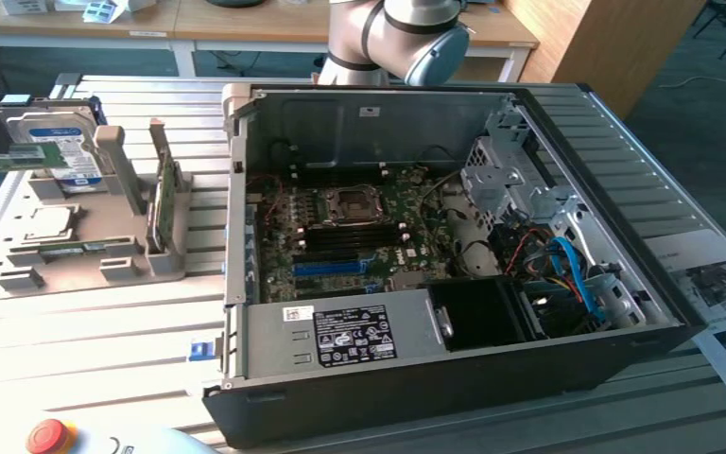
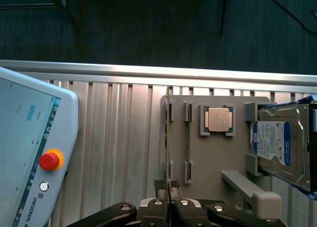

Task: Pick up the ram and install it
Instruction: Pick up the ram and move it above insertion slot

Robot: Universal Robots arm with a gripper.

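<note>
End effector [image 2: 168, 190] grips the ram [image 2: 167, 138] edge-on.

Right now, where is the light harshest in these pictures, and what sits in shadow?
Exterior view: strong light washes out the slatted table at that view's left, while the open computer case is dim inside. Wrist view: a bright glare band runs along the table's edge rail; the floor beyond is dark.

I read one brand only: "UNIVERSAL R", cut off at the picture's edge, on the casing of the teach pendant [image 2: 29, 138], near its red stop button [image 2: 49, 160]. Hard drive [image 2: 280, 145]: blue label, print illegible to me. Power supply [image 1: 275, 348]: black label [image 1: 354, 336] and white barcode sticker [image 1: 298, 313], print likewise illegible.
</note>
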